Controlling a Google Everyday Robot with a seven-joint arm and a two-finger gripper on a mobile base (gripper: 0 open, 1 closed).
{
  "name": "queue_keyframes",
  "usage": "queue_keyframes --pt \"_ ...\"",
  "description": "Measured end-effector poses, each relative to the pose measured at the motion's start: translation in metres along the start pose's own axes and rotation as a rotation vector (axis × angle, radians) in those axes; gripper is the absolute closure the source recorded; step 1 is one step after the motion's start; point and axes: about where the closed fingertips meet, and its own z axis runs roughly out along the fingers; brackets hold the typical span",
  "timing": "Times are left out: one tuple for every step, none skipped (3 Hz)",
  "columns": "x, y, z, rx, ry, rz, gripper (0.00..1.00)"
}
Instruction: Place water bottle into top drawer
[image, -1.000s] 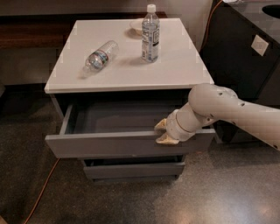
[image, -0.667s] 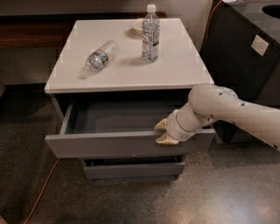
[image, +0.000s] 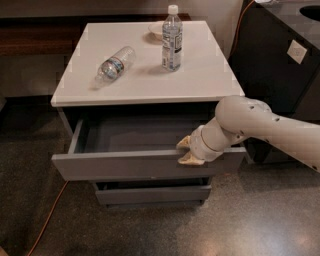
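The water bottle (image: 114, 65), small and stubby with a blue-green label, lies on its side on the left part of the white cabinet top (image: 210, 80). The top drawer (image: 125, 165) is pulled open and its inside looks empty. My gripper (image: 187, 151) is at the right part of the drawer's front panel. One tan finger is inside the top edge and the other is on the outer face, so it is shut on the panel. The bottle is well up and to the left of the gripper.
A taller clear bottle (image: 171, 39) stands upright at the back middle of the top, with a small bowl (image: 155, 29) behind it. A lower drawer (image: 150, 194) is slightly out. A dark cabinet (image: 280, 60) stands on the right. An orange cable (image: 47, 220) lies on the floor at the left.
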Motion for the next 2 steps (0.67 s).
queue_keyframes --pt "-0.0001 0.0001 0.0 0.0 0.0 0.0 1.0" --pt "-0.0001 0.0001 0.0 0.0 0.0 0.0 0.98"
